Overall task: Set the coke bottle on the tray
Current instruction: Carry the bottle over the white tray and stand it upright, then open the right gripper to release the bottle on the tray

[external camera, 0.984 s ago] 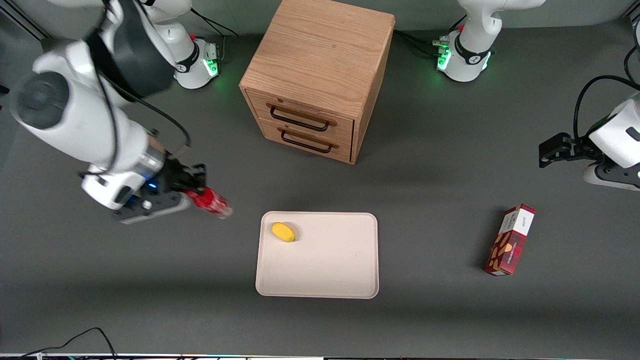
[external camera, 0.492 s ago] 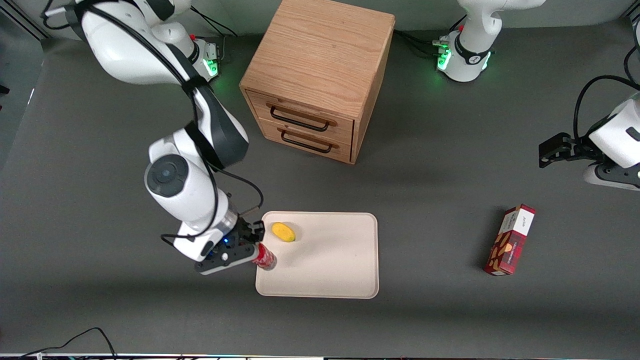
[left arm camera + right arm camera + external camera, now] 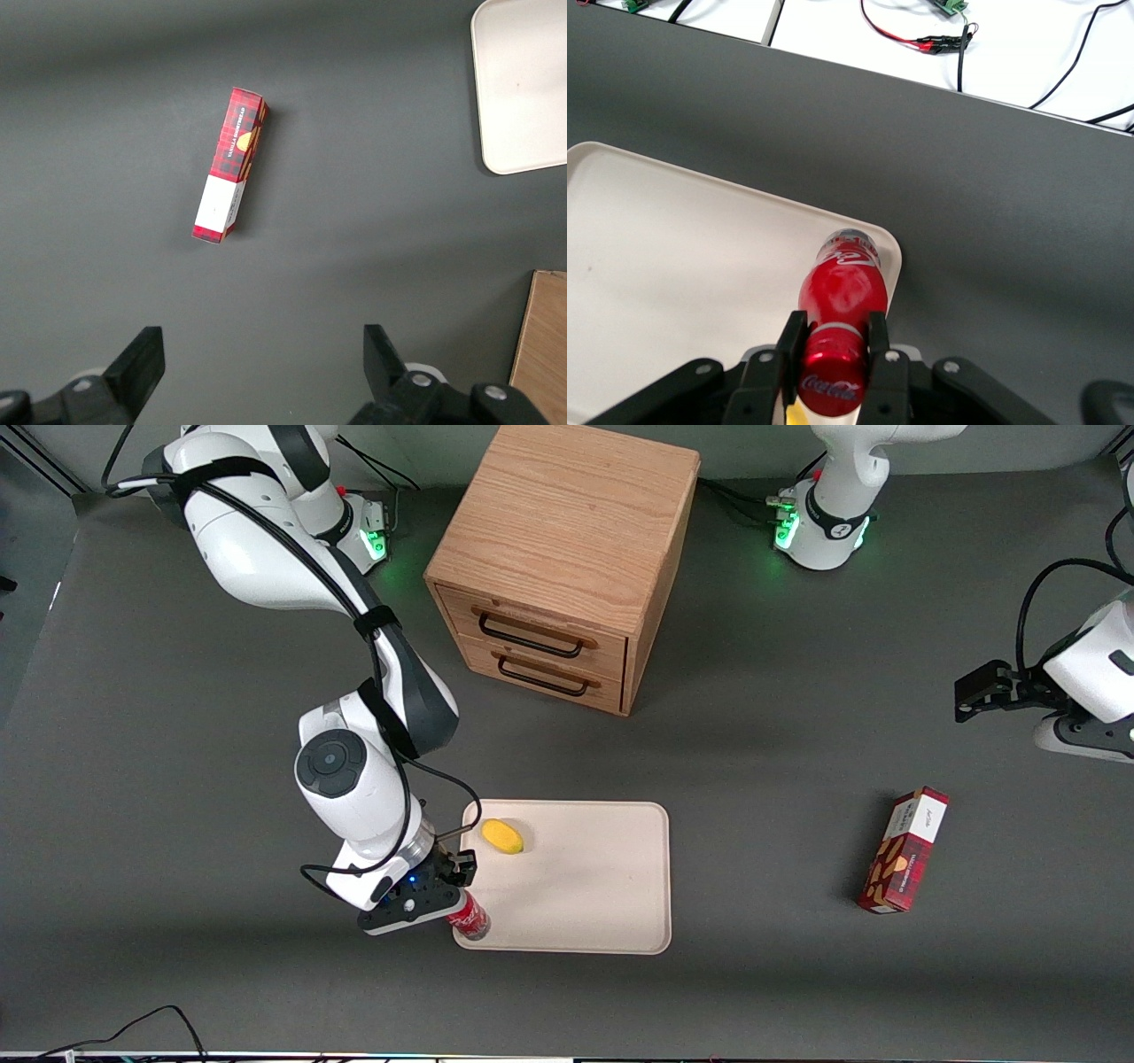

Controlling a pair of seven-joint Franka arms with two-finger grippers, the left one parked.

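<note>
Gripping the coke bottle point(image 3: 843, 301) near its cap, the pincer point(image 3: 447, 899) holds it over the tray point(image 3: 585, 921) corner nearest the front camera at the working arm's end. Carrying looks done; lowering and letting go remain, by my judgement.
</note>
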